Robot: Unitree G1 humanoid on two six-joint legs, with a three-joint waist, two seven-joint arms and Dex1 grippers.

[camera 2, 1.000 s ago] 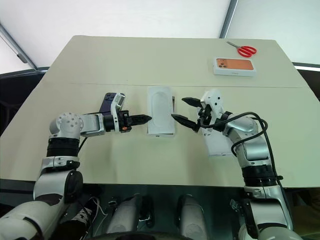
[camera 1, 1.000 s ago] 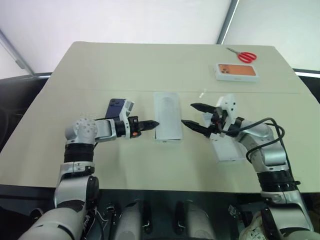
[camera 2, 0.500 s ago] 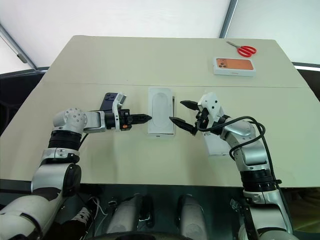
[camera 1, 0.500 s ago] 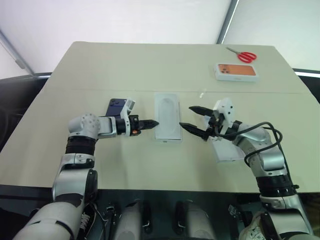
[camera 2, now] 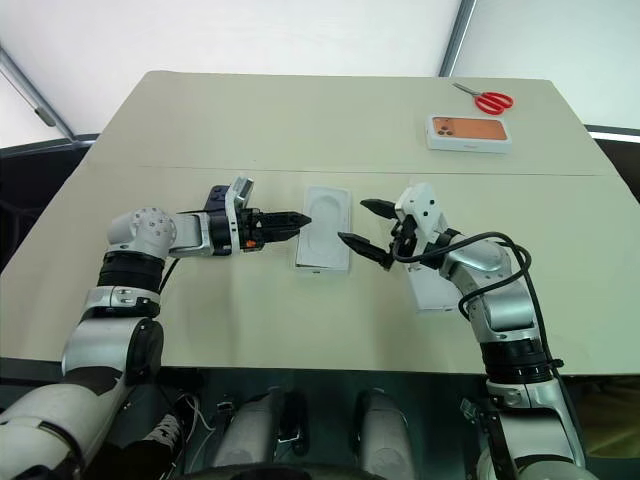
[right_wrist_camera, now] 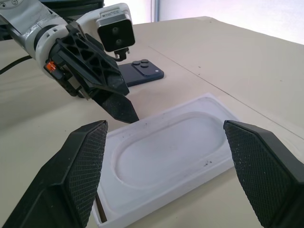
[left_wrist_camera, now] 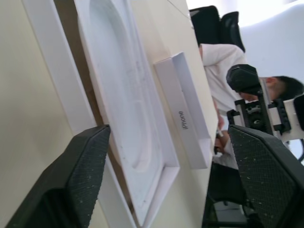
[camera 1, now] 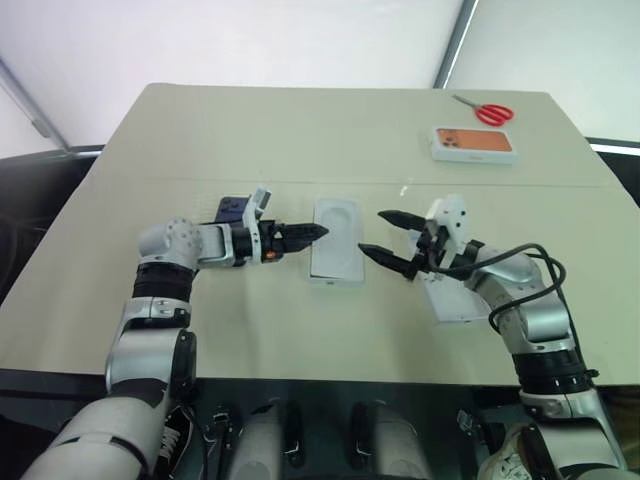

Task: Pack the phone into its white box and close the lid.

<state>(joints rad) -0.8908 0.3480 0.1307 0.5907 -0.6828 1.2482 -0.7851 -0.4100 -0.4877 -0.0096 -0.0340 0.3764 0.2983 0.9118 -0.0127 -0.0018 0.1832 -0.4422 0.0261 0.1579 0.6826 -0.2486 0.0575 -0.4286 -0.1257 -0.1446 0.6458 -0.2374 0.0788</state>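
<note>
1. Since a second ago, the left gripper [camera 2: 290,217] has opened its fingers and edged up to the white box [camera 2: 324,262], its tips at the box's near edge.
2. Across the box, the right gripper [camera 2: 362,228] hovers with jaws spread wide, empty.
3. Behind the left gripper, the phone [right_wrist_camera: 141,72] lies flat on the table [camera 1: 300,130].
4. Beneath the right arm rests the lid [left_wrist_camera: 187,114].
5. Inside the box sits a thin white insert [right_wrist_camera: 166,152].

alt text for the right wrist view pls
A thin white insert with a rounded recess lies skewed on the white box, between two open black fingers. The left pincer reaches its edge; the navy phone lies behind.
</note>
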